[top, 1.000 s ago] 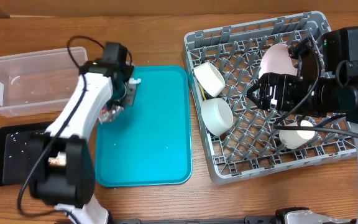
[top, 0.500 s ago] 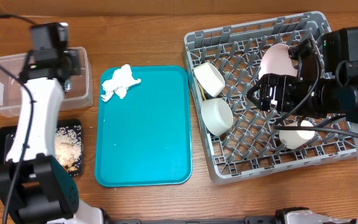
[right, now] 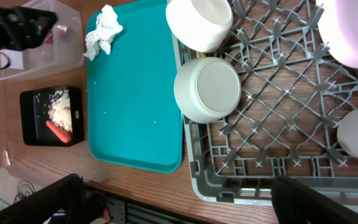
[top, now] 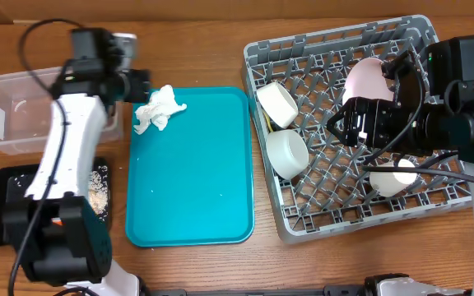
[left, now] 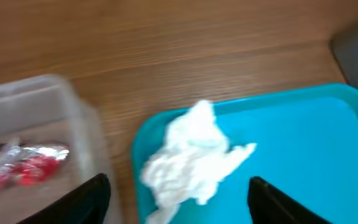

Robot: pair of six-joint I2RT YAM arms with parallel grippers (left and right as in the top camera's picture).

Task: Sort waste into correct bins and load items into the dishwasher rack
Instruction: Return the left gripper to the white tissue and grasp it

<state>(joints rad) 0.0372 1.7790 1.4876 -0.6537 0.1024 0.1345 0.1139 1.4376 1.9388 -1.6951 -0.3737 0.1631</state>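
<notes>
Foil wrapper (left: 27, 165) now inside tub (left: 74, 115)

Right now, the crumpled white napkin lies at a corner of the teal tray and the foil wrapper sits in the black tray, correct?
No. The foil wrapper sits in the clear plastic tub, as the left wrist view shows. The crumpled white napkin does lie at a corner of the teal tray.

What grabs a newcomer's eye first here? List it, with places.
The bright teal tray at the table's middle stands out, nearly bare but for a crumpled white napkin at its top-left corner in the overhead view. To its right, the big grey dishwasher rack holds two pale bowls along its left edge and a pink plate further in.
</notes>
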